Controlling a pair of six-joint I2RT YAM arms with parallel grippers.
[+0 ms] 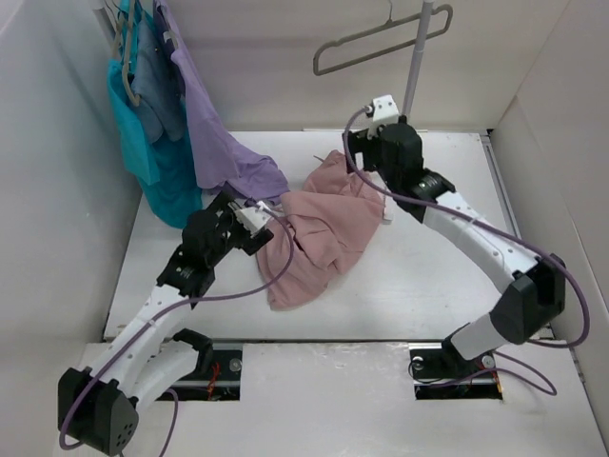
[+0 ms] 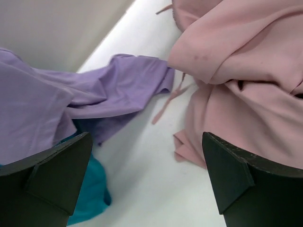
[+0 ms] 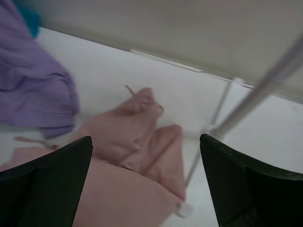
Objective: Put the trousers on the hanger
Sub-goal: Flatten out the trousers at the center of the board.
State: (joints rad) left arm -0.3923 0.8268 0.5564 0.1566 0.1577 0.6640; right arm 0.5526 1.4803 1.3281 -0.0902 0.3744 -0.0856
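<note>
The left hand [image 1: 265,227] stands wide open with nothing between its dark fingers [image 2: 52,175]. It is well above the white counter [image 1: 428,286], and its right finger is at the near-left edge of the wrinkled dusty-pink soft trousers [image 1: 319,233]. Between the fingers lies a strip of bare counter. A loose pink drawstring [image 2: 168,101] crosses that strip just ahead of them.

To the left of the strip, the hem of a lavender garment [image 1: 224,143] trails down onto the counter and meets the trousers' folded edge. A teal garment [image 1: 157,162] bunches beneath it, by the left finger. Both hang with a blue-grey garment [image 1: 157,95] in the far left corner, so that side is crowded right up to the wall.

The right hand [image 1: 357,157] is also spread open and holds nothing. It hovers over the far edge of the trousers, close to the counter's far edge. Just to its right, a light-grey upright pole [image 1: 416,67] rises from the counter.

The trousers lie heaped in the middle of the counter, reaching from near the far edge past the centre, and neither hand grips them. The thin light-grey bare hanger [image 1: 381,38] hangs by the pole high against the far wall, above the right hand and well clear of the cloth.

The right side of the counter is open white surface.
</note>
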